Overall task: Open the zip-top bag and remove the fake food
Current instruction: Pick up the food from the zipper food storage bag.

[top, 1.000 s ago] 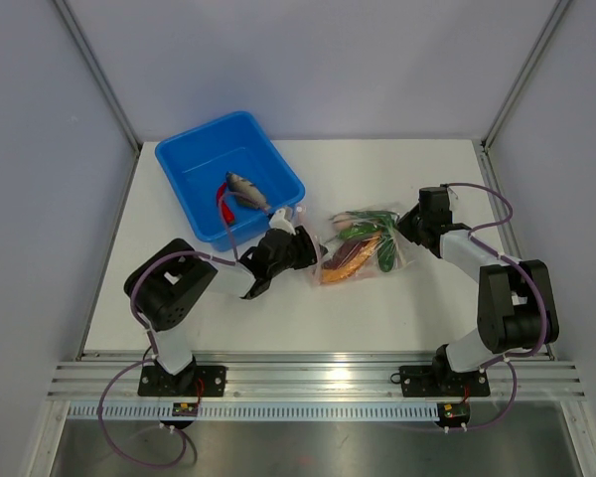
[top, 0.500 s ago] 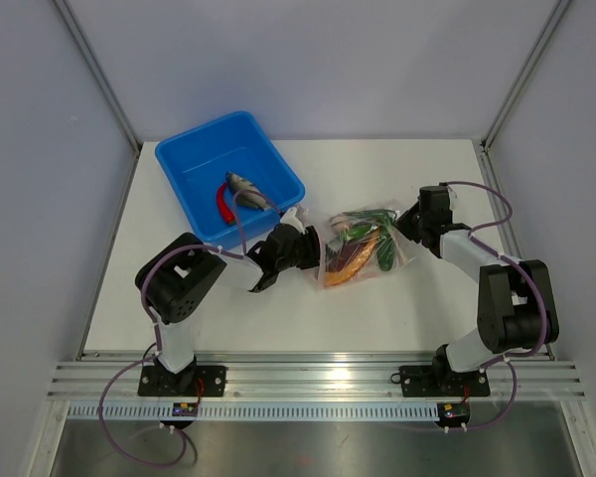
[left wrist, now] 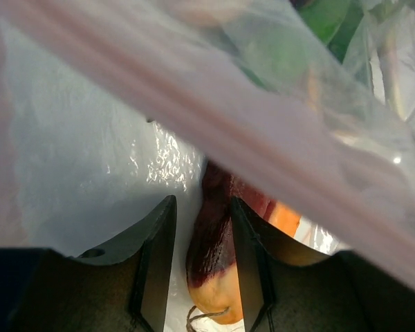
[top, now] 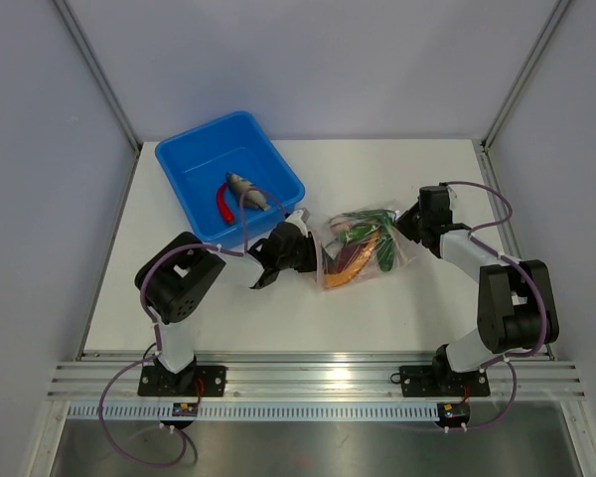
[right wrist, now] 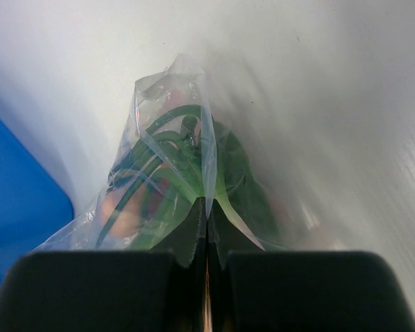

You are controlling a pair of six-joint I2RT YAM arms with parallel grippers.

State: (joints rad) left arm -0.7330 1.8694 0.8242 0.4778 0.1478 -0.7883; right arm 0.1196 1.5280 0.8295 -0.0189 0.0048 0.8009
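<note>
The clear zip-top bag (top: 370, 260) lies mid-table with fake food inside: a dark red and orange piece (top: 350, 260) and green vegetables (top: 375, 231). My left gripper (top: 313, 254) reaches into the bag's left mouth. In the left wrist view its fingers (left wrist: 155, 263) stand open on either side of the red and orange piece (left wrist: 214, 263), with a thin gap on the left, and the pink zip strip (left wrist: 228, 124) crosses above. My right gripper (top: 405, 231) is shut on the bag's right edge (right wrist: 206, 173), with the green vegetables (right wrist: 229, 181) just beyond.
A blue tub (top: 194, 159) stands at the back left, holding a grey fish (top: 244, 191) and a red chili (top: 222, 207). Its corner (right wrist: 21, 187) shows at the left of the right wrist view. The left arm's cable (top: 240, 214) loops over the tub's near rim.
My left gripper has moved down in the bag's mouth, and its jaws have narrowed a little. The right gripper has kept its pinch on the bag.
</note>
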